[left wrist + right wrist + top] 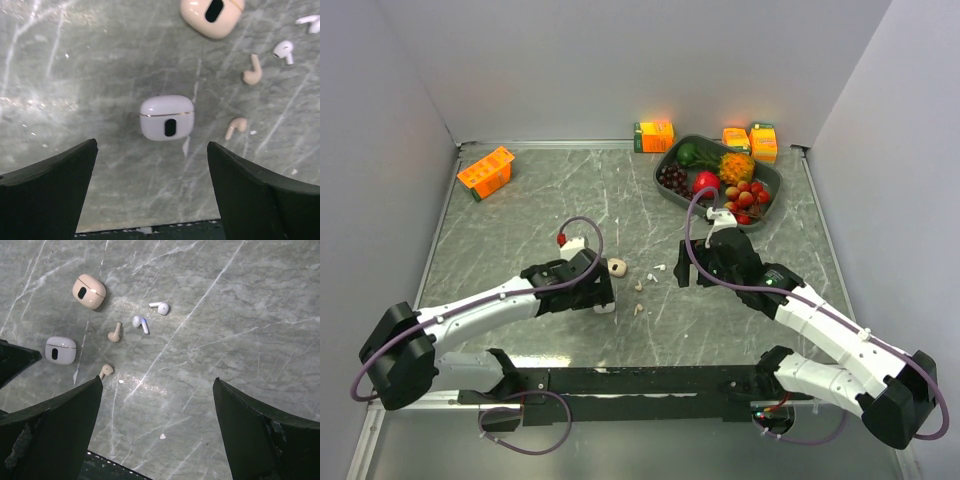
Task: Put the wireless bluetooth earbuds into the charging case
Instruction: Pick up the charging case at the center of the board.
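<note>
A closed white charging case (166,118) lies on the marble table, just ahead of my open, empty left gripper (151,145). It also shows in the right wrist view (60,350). A closed beige case (212,16) lies beyond it (617,267). Two beige earbuds (253,71) (236,126) and two white earbuds (283,50) (309,22) lie loose to the right of the cases. My right gripper (158,380) is open and empty above bare table, with the earbuds ahead of it to its left: beige (115,333) (105,371) and white (140,323) (160,307).
A grey tray (772,180) of fruit stands at the back right, behind the right arm. Orange cartons stand at the back left (486,171), back middle (654,135) and behind the tray (750,140). Walls close in the table on three sides.
</note>
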